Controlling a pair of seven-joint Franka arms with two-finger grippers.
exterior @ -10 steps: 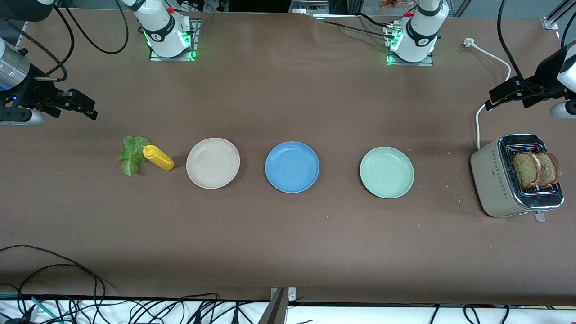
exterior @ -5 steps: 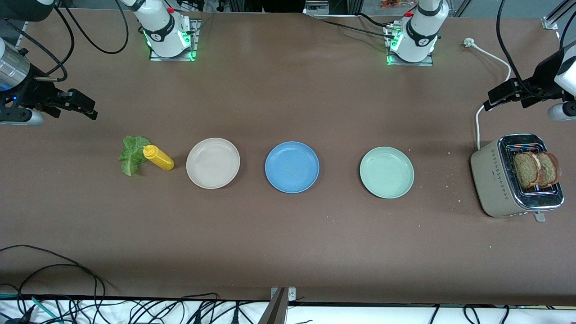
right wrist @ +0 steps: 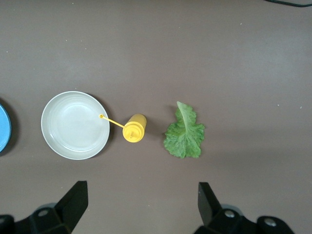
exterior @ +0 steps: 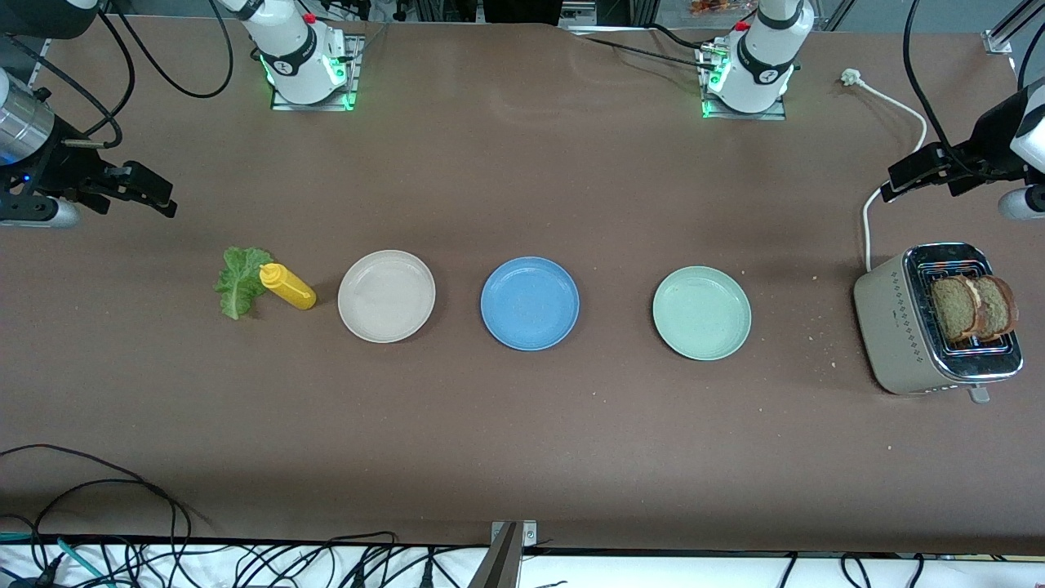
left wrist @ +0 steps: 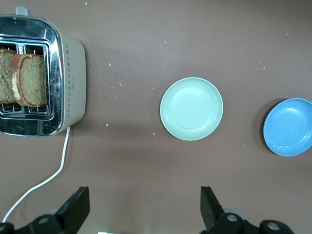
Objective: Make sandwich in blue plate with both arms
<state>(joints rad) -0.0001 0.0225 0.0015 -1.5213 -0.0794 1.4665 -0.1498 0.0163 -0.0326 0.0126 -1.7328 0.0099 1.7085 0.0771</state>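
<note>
The blue plate point(exterior: 530, 303) lies bare at the table's middle and also shows in the left wrist view point(left wrist: 288, 126). Two brown bread slices point(exterior: 973, 308) stand side by side in a toaster point(exterior: 894, 314) at the left arm's end; the left wrist view shows the slices point(left wrist: 22, 80) too. A green lettuce leaf point(exterior: 237, 279) lies flat at the right arm's end. My left gripper point(exterior: 902, 178) hangs open over the table near the toaster, nothing between its fingers point(left wrist: 144, 197). My right gripper point(exterior: 159, 194) hangs open and empty point(right wrist: 142, 190) over the table near the lettuce point(right wrist: 185, 134).
A yellow squeeze bottle point(exterior: 286, 286) stands between the lettuce and a beige plate point(exterior: 386, 296). A pale green plate point(exterior: 701, 313) lies between the blue plate and the toaster. The toaster's white cord point(exterior: 867, 229) runs toward the left arm's base. Crumbs dot the table near the toaster.
</note>
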